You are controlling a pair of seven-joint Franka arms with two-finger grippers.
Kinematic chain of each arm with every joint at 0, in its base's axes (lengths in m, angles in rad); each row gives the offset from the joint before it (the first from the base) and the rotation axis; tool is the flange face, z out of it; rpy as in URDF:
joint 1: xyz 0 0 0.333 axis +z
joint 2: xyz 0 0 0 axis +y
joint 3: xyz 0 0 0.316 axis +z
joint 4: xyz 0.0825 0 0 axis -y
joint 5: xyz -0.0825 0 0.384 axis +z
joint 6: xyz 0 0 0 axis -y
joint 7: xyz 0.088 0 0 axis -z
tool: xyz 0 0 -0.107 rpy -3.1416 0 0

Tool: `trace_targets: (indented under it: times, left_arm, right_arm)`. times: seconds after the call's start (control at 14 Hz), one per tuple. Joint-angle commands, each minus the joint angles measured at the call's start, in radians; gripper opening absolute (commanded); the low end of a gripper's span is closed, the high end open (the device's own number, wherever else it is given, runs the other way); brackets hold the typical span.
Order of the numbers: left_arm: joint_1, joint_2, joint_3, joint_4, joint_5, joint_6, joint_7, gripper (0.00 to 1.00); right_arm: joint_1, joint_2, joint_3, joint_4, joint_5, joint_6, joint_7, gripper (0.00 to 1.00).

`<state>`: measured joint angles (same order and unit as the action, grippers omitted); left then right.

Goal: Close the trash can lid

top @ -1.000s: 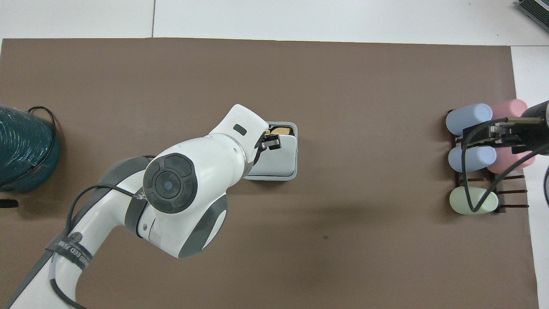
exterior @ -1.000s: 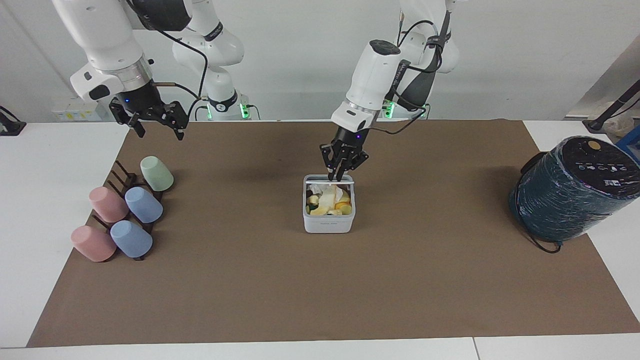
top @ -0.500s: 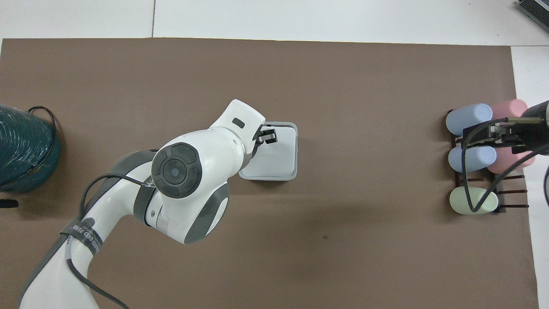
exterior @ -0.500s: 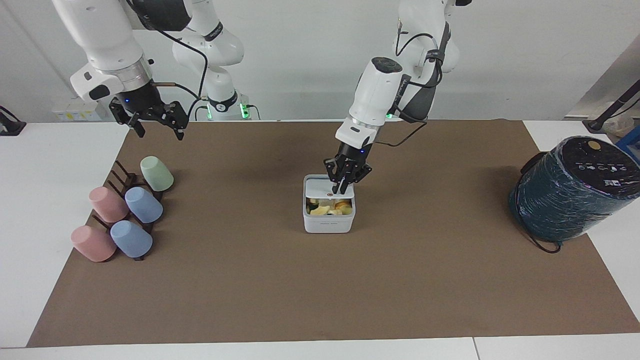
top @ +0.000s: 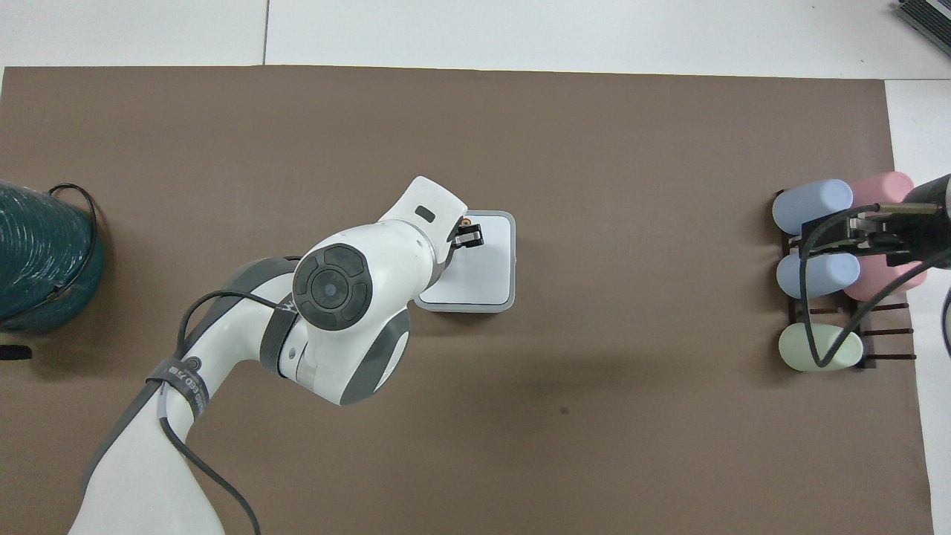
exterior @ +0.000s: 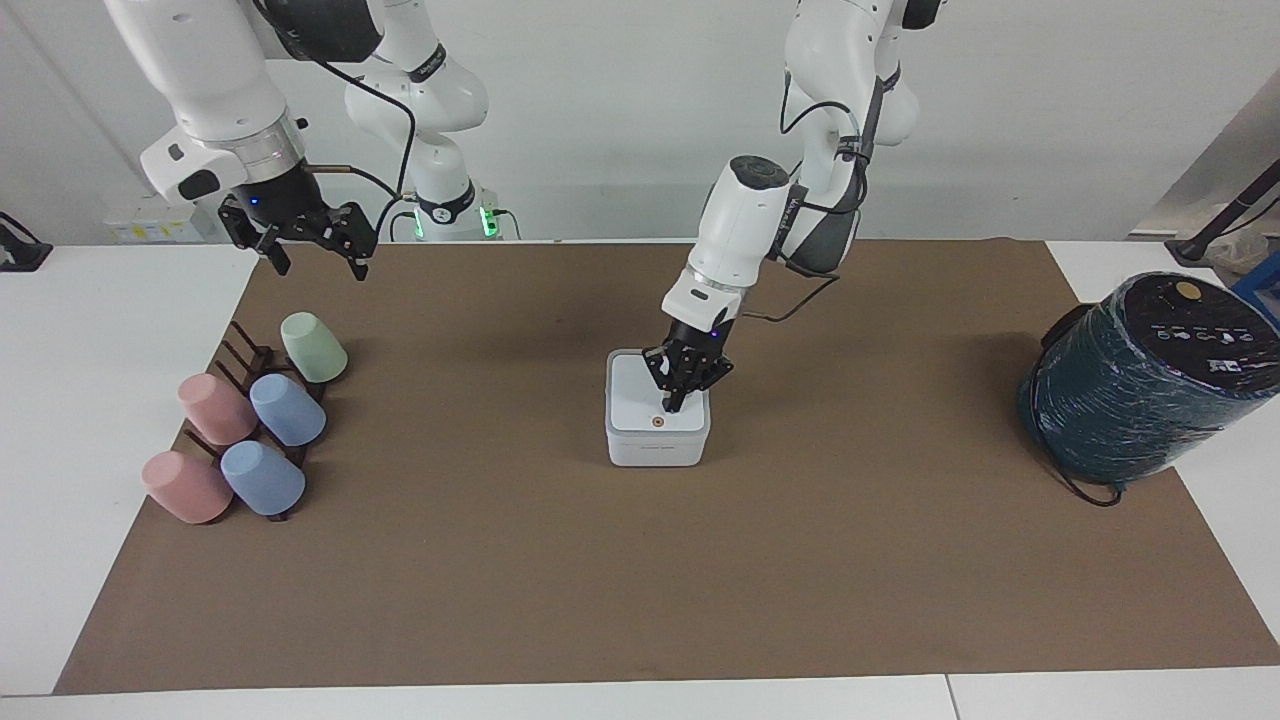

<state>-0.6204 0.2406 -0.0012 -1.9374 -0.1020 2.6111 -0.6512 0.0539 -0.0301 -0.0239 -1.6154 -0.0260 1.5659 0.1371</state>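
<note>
Trash can point(exterior: 657, 428) sits mid-mat, well apart from the cup rack point(exterior: 245, 375) toward the right arm's end. In the facing view I see its lid point(exterior: 650, 398) lying flat, my left gripper point(exterior: 672, 403) touching it with fingers pinched together, holding nothing. My right gripper point(exterior: 315, 255) waits spread open over the mat by the rack. From overhead, the left gripper point(top: 468, 236) covers the lid's point(top: 487, 264) edge farthest from the robots; I'd press straight down, gently, until it seats.

Brown mat point(exterior: 640, 560) covers white table point(exterior: 90, 400); pale wall point(exterior: 600, 120).
</note>
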Motion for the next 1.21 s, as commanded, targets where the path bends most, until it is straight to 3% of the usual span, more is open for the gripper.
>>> trace_targets:
  times: [0.0,0.29,0.5,0.86,1.14]
  left_arm:
    - [-0.008,0.045,0.000,0.006,-0.013,0.014,0.025,0.12]
    - [-0.027,0.094,0.000,0.006,-0.013,0.059,0.024,0.12]
    - [-0.019,0.091,0.000,0.041,-0.004,0.006,0.025,0.12]
    - [0.086,0.077,0.006,0.340,-0.001,-0.490,0.068,0.19]
    - [0.221,0.040,0.004,0.431,-0.002,-0.748,0.253,0.23]
  right_arm:
    - [-0.003,-0.005,-0.002,-0.006,0.005,-0.009,-0.025,1.00]
    - [-0.003,-0.005,-0.002,-0.006,0.005,-0.009,-0.024,1.00]
    - [-0.002,-0.005,-0.002,-0.006,0.005,-0.009,-0.025,1.00]
    - [-0.002,-0.005,-0.002,-0.006,0.005,-0.009,-0.024,1.00]
    - [-0.003,-0.005,-0.002,-0.006,0.005,-0.009,-0.025,1.00]
